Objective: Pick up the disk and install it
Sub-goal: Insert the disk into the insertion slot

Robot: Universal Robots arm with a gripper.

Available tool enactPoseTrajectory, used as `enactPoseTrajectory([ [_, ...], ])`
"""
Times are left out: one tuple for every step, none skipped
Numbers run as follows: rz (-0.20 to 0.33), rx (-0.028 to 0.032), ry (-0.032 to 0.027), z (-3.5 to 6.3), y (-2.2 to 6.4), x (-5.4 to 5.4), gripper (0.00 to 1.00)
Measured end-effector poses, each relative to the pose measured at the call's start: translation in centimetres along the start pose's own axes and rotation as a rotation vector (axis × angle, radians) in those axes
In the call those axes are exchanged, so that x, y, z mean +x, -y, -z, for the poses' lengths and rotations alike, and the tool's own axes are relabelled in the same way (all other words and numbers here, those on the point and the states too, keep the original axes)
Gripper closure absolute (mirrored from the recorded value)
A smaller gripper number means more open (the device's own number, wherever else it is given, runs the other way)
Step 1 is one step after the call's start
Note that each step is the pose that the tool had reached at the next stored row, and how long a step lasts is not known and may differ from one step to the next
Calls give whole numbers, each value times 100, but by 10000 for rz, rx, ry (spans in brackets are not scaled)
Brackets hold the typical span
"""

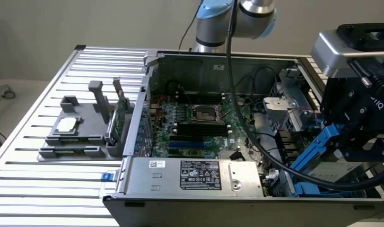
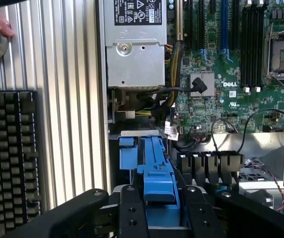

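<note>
Wrist view has the gripper [image 2: 163, 194] clamped on the disk [image 2: 157, 166], its black fingers [image 2: 132, 210] pressing either side of the blue carrier frame. Seen from the exterior view, the held disk sits tilted over the exterior view's right end of the open computer case [image 1: 211, 64], beside the motherboard [image 1: 198, 120] and near the grey power supply [image 1: 192, 175]. The case rests on a slatted metal table [image 1: 53, 189].

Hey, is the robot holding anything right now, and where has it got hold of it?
Yes: the pincer grips the disk by its blue carrier frame, a finger on each side of the frame.
</note>
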State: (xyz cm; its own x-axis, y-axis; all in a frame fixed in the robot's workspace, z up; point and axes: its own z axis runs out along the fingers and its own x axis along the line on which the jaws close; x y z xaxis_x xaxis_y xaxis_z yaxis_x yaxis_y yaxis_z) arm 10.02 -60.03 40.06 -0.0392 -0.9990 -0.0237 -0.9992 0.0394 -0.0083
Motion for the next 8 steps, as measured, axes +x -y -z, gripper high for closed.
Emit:
enactPoseTrajectory([
  [0,1,0,-12,-3,0,67],
  [0,2,1,-25,-5,1,67],
  [0,3,1,-39,-9,1,67],
  [0,4,1,-53,-11,2,67],
  [1,5,1,-68,-14,2,67],
  [1,6,1,-84,-17,2,67],
  [1,7,1,-98,-19,3,67],
  [0,7,0,-111,-21,3,67],
])
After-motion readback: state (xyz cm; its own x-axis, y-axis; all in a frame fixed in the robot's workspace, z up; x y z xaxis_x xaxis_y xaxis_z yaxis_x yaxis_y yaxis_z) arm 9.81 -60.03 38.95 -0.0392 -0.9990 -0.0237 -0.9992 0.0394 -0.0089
